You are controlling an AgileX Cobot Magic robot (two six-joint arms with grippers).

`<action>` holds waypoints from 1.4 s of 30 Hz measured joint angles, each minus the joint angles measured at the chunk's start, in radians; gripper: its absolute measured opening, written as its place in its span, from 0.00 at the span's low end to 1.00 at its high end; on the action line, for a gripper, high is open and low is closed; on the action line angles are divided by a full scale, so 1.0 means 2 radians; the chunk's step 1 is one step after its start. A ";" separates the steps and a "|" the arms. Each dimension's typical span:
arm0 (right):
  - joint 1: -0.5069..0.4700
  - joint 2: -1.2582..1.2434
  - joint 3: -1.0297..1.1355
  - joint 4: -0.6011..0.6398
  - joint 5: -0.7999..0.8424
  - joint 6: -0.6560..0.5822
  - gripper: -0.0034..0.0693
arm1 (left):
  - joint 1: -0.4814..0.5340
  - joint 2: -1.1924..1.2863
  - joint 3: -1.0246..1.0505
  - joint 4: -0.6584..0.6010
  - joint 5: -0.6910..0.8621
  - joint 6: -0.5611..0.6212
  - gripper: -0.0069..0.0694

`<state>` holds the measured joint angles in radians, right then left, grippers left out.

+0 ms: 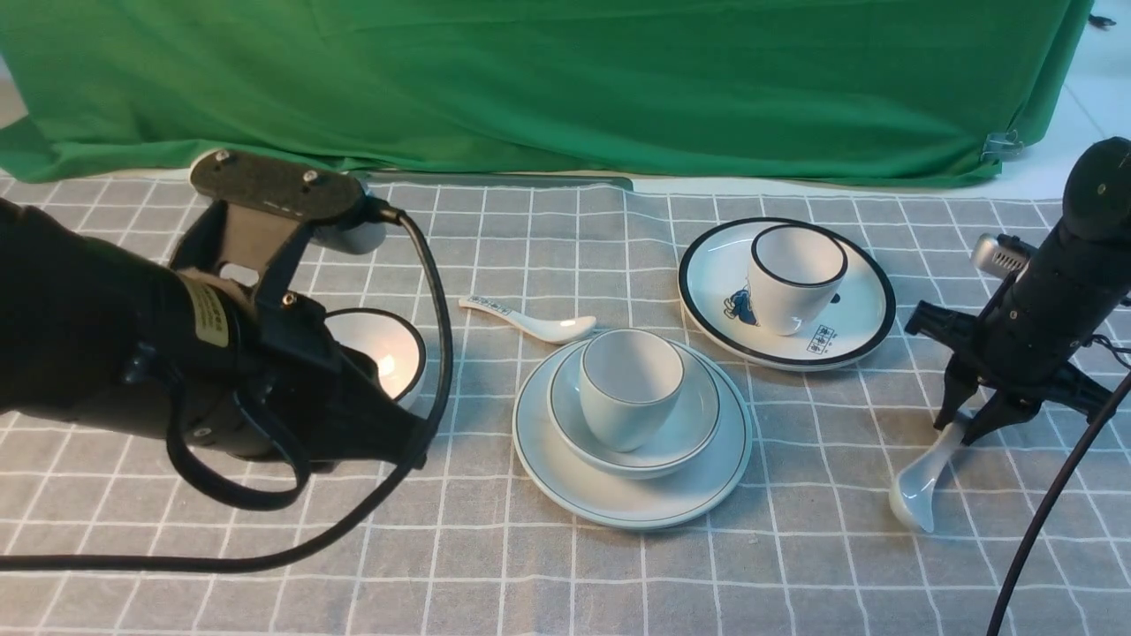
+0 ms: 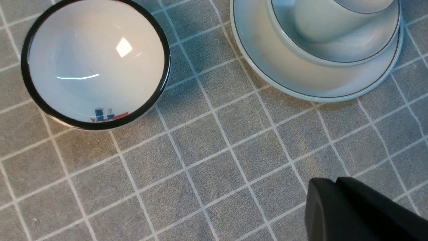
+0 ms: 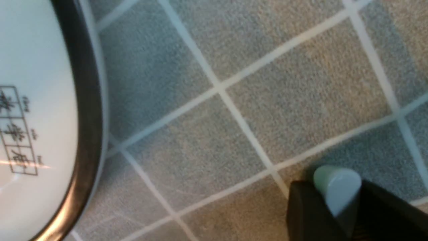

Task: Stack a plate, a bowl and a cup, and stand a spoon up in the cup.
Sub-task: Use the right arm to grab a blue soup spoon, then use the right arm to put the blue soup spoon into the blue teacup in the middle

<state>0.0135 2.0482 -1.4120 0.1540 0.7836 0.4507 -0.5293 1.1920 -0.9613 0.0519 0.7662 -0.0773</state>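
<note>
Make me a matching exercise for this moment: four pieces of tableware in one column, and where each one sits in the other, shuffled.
Column one:
1. cup
2. spoon
3. black-rimmed cup
4. marked spoon

Column two:
A. handle between the right gripper's fingers
B. lying free on the cloth
C. standing in the bowl
D. standing on the black-rimmed plate

Pairs: 1-C, 2-A, 3-D, 4-B
</note>
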 joint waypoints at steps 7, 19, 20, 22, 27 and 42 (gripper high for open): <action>0.010 -0.037 0.000 -0.018 -0.058 -0.040 0.30 | 0.000 0.000 0.000 0.009 -0.001 0.000 0.10; 0.190 -0.182 0.000 -0.107 -0.309 -0.069 0.30 | 0.028 0.000 0.000 0.031 0.008 -0.050 0.10; 0.201 -0.184 0.000 -0.107 -0.327 -0.072 0.30 | 0.039 0.000 0.000 0.031 0.010 -0.055 0.10; 0.225 -0.184 0.000 -0.109 -0.364 -0.079 0.30 | 0.065 0.000 0.000 0.027 0.012 -0.057 0.10; 0.289 -0.156 0.001 -0.110 -0.441 -0.138 0.30 | 0.155 0.000 0.001 -0.033 0.016 -0.011 0.10; 0.313 -0.177 0.229 -0.103 -0.753 -0.198 0.30 | 0.228 -0.017 0.050 -0.119 -0.029 0.073 0.10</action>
<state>0.6402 1.6951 -0.9534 -0.0519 -0.7228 0.0541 -0.0730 1.1588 -0.8611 -0.1857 0.7083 0.0692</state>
